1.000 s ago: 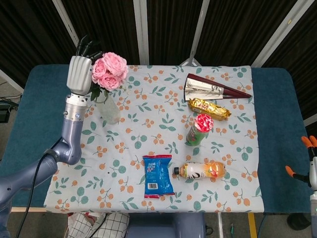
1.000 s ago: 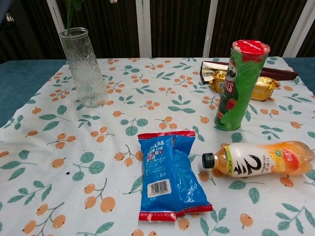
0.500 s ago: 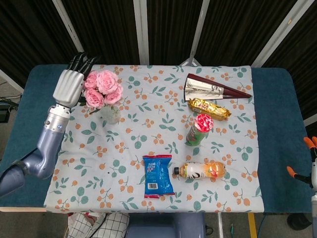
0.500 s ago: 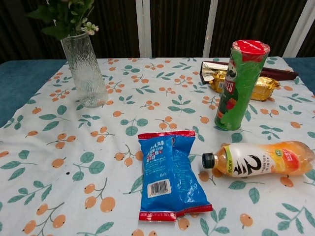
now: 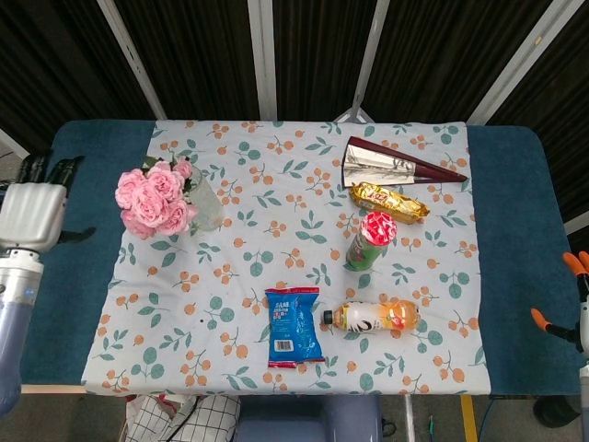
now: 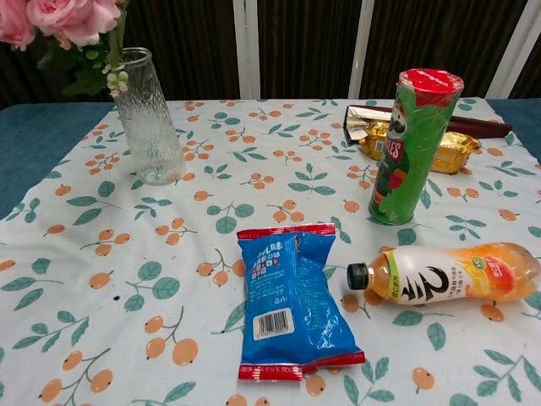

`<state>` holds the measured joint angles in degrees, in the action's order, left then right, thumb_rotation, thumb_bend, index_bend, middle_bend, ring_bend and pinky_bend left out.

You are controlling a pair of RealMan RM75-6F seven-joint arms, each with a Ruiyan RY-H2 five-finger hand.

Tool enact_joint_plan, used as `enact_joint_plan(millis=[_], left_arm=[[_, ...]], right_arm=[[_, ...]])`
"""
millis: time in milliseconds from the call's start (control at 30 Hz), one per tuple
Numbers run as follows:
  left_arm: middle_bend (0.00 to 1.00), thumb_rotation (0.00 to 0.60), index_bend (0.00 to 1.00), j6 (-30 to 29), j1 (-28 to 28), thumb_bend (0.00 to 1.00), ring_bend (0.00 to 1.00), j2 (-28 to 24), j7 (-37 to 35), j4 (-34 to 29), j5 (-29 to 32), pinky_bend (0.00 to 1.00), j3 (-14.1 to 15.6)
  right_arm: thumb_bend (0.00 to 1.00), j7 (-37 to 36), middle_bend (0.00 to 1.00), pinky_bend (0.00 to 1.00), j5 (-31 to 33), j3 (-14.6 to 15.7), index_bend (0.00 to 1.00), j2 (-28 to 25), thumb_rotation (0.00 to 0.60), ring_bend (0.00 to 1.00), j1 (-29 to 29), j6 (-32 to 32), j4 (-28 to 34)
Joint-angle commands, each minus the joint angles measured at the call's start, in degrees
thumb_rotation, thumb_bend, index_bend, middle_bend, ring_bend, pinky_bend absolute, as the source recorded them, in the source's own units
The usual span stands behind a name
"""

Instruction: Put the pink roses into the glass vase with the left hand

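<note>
Bunch of pink roses (image 5: 154,197) sits in the ribbed clear glass vase (image 6: 150,118), blooms leaning out left over the rim. In the chest view the blooms are cut by the top-left frame edge; the stems inside the glass are hard to make out.

Left hand (image 5: 33,210) is left of the vase, well apart, over the blue table cover (image 5: 87,175). It holds nothing; its white back, dark fingers and outstretched thumb show, so it is open. Right hand: only its orange fingertips and part of its dark-and-white body at the right frame edge are visible.

Legible writing: none reliably. Green tube can with red lid (image 6: 411,145), right of the vase, has white lettering, partly readable at best. Blue snack packet (image 6: 289,299) shows a barcode and small print, unreadable. Orange drink bottle lying on its side (image 6: 444,273) carries large black strokes on a white label.

Versus half a second ago: the hand was beside the blooms; it is now withdrawn leftward, and the roses have tipped further left.
</note>
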<state>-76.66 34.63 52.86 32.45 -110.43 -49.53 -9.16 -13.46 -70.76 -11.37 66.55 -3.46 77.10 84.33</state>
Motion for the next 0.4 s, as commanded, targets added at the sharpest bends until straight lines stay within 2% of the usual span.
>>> enact_joint_plan(millis=[33,233,400], left_arm=[[0.16,0.600,0.13,-11.5,-7.4,0.19,0.00,9.6,4.7,1.0,-2.6,0.00,5.8],[0.16,0.600,0.13,-15.0,-12.7,0.19,0.00,20.0,-1.7,9.7,-8.4,0.00,8.3],[0.16,0.600,0.13,-13.6,-15.3,0.19,0.00,24.6,-9.6,18.1,-10.9,0.00,8.1]], right_arm=[[0.24,0.0,0.06,0.08,-0.7,0.3,0.14,-0.2,0.600,0.15,0.0,0.3,0.7],[0.24,0.1,0.06,0.08,-2.2,0.7,0.14,-0.4,0.600,0.15,0.0,1.2,1.7],[0.24,0.7,0.06,0.08,-2.9,0.8,0.14,-0.2,0.600,0.15,-0.1,1.7,1.6]])
